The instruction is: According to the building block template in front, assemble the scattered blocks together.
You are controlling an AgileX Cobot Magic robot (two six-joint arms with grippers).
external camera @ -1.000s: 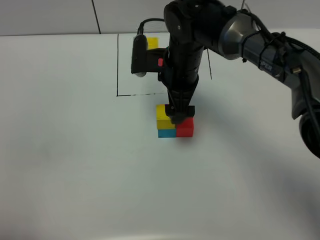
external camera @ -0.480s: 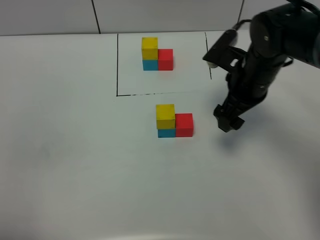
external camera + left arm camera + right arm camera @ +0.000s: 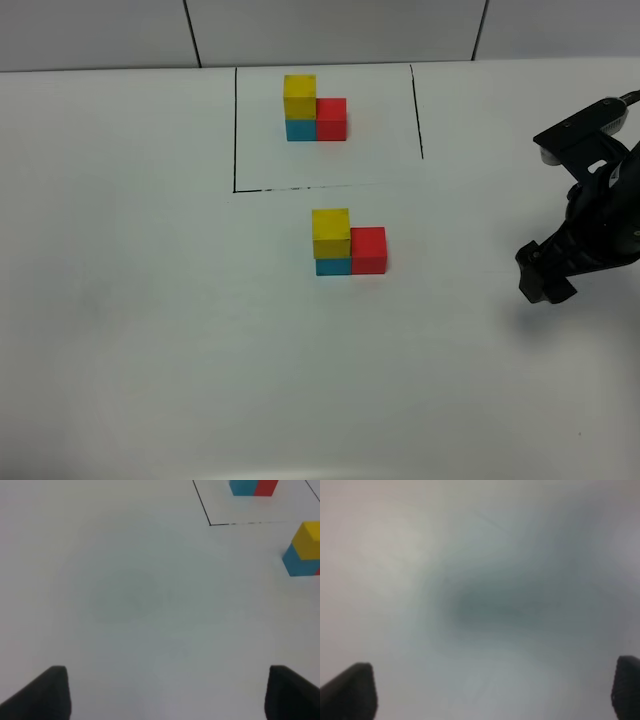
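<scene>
The building block template (image 3: 314, 108) stands inside the black outline (image 3: 235, 130) at the back: yellow on cyan-blue, red alongside. In front of the outline the scattered blocks stand joined: the yellow cube (image 3: 331, 232) on the cyan-blue cube (image 3: 331, 266), the red cube (image 3: 368, 250) touching their right side. They also show in the left wrist view (image 3: 303, 550). My right gripper (image 3: 545, 280) hangs over bare table at the far right; in its wrist view (image 3: 495, 690) the fingertips stand wide apart and empty. My left gripper (image 3: 165, 692) is open and empty, out of the exterior view.
The white table (image 3: 150, 330) spreads around the blocks. A wall with dark seams (image 3: 193, 35) runs along the back. My right arm (image 3: 595, 190) enters from the right edge.
My right gripper has left the joined blocks and swung far to the right, away from them. The blocks stayed where they were. The template is uncovered now.
</scene>
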